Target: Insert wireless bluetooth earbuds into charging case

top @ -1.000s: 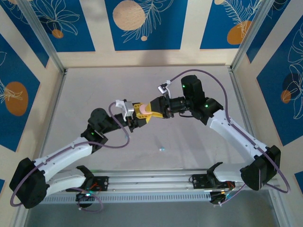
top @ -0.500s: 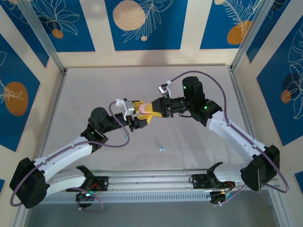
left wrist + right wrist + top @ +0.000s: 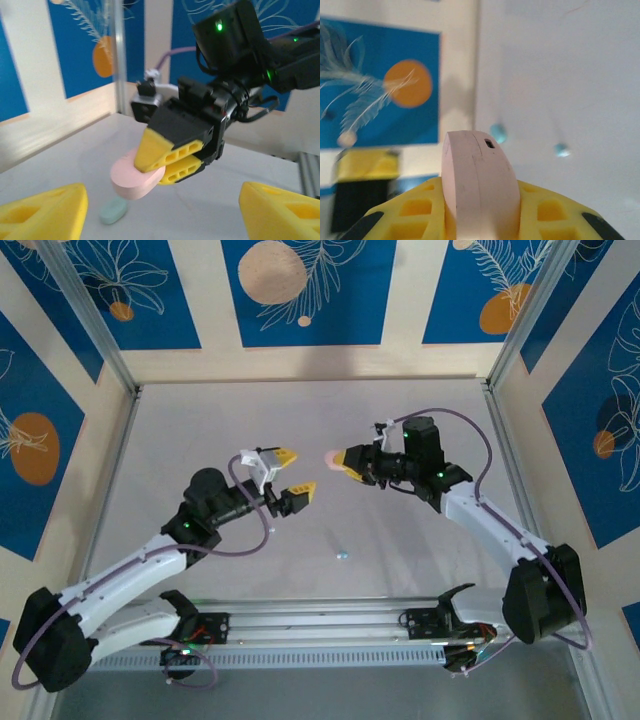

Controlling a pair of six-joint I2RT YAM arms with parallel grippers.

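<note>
Grey matte tabletop point(image 3: 420, 390) bears two tiny glossy teal earbuds point(image 3: 498, 133), apart from one smooth oval pink case point(image 3: 131, 176) clamped in the right gripper point(image 3: 337, 457), opposite the wide-spread left gripper point(image 3: 293, 474).

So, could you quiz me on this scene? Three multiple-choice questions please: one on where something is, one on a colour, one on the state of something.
1. Where is the pink case?
A) in the left gripper
B) in the right gripper
C) in neither, lying loose

2. What colour are the grippers' fingertips?
A) yellow
B) red
C) white

3. How does the left gripper stand?
A) open, with nothing between its fingers
B) shut on the case
C) shut tight on nothing

Answers:
1 B: in the left wrist view, the right gripper's two fingers clamp the case from both sides.
2 A: every fingertip in all three views is yellow.
3 A: the top view shows its fingers spread wide, with only a gap between them.
</note>
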